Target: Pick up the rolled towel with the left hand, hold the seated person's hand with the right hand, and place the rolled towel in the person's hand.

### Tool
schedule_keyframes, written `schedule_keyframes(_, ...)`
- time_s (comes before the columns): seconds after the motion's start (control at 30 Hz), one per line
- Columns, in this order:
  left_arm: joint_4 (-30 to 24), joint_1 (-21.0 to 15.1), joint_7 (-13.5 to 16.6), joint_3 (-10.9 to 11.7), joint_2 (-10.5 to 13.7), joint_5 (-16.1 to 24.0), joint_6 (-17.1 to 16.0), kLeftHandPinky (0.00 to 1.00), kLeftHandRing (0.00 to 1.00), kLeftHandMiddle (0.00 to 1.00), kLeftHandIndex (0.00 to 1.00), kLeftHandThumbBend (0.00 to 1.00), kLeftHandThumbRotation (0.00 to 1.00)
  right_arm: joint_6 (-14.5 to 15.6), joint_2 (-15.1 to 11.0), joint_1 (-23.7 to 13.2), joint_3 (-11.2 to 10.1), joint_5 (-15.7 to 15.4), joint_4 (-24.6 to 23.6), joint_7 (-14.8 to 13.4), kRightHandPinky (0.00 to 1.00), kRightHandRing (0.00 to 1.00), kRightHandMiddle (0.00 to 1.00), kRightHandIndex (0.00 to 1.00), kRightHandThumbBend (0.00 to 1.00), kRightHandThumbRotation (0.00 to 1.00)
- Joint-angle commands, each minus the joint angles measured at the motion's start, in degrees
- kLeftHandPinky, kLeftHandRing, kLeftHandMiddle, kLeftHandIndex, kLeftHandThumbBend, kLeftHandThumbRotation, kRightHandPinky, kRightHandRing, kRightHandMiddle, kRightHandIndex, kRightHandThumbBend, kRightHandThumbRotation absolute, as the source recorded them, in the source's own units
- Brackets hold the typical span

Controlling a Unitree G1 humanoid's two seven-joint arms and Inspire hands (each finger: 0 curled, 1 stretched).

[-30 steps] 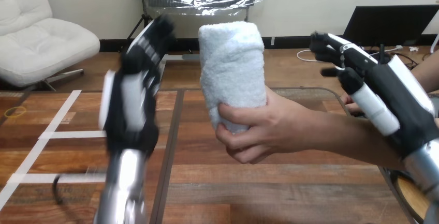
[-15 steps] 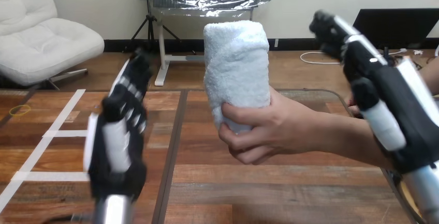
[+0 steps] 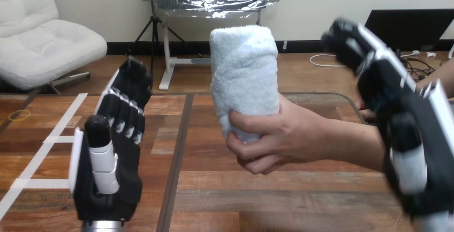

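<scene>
- Head view, my left hand (image 3: 107, 162): it sits low at the left over the table (image 3: 278, 200). Its fingers are straight, pointing up and away, and grasp nothing. It is well apart from the towel.
- My right hand (image 3: 409, 130) stands at the right edge with its fingers stretched upward and nothing in it. From where I look it overlaps the person's forearm (image 3: 353, 143); I cannot tell whether the two touch.
- Between my hands, the person's hand (image 3: 284, 135) reaches in from the right and is wrapped round the lower part of the rolled towel (image 3: 243, 76).
- The towel is white and upright, held above the table, with its top end free above the person's fingers.
- Strips of white tape (image 3: 59, 137) cross the tabletop at the left.
</scene>
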Motion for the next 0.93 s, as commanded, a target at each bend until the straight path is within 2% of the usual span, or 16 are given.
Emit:
schedule_keyframes(0.0, -4.56, 1.46, -2.21, -1.81, 0.34, -1.09, -0.66, 0.80, 0.88, 0.87, 0.83, 0.82, 0.85, -3.72, 1.99, 2.50, 2.46, 1.94, -2.30, 0.16, 0.96, 0.92, 0.89, 0.92, 0.86, 1.00)
schedule_keyframes(0.13, -5.23, 2.37, -3.22, -1.75, 0.34, -2.01, -0.57, 0.76, 0.87, 0.87, 0.83, 0.82, 0.83, -5.51, 3.03, 5.19, 4.35, 2.83, -2.61, 0.16, 0.97, 0.93, 0.90, 0.93, 0.85, 1.00)
schedule_keyframes(0.33, -6.65, 3.43, -3.90, -1.77, -0.06, -3.17, 0.05, 0.74, 0.85, 0.86, 0.82, 0.83, 0.81, -7.52, 4.81, 9.87, 7.45, 2.30, -3.71, -0.63, 0.98, 0.95, 0.92, 0.94, 0.88, 1.00)
schedule_keyframes(0.47, -7.82, 3.93, -3.95, -2.05, -0.10, -3.66, 0.71, 0.74, 0.85, 0.86, 0.82, 0.83, 0.80, -10.28, 6.38, 12.46, 10.20, 2.70, -2.82, -0.72, 0.98, 0.96, 0.94, 0.95, 0.89, 1.00)
schedule_keyframes(0.77, -9.00, 4.18, -5.05, -2.10, 0.24, -4.41, 1.23, 0.76, 0.85, 0.86, 0.82, 0.81, 0.79, -14.71, 7.99, 16.40, 15.50, 3.48, -0.06, -0.63, 1.00, 0.99, 0.97, 0.99, 0.88, 1.00)
schedule_keyframes(0.9, -9.12, 4.09, -5.41, -2.06, 0.25, -4.47, 1.20, 0.76, 0.85, 0.86, 0.83, 0.80, 0.79, -15.96, 8.10, 16.96, 16.91, 3.36, 1.01, -0.95, 1.00, 1.00, 0.98, 1.00, 0.87, 1.00)
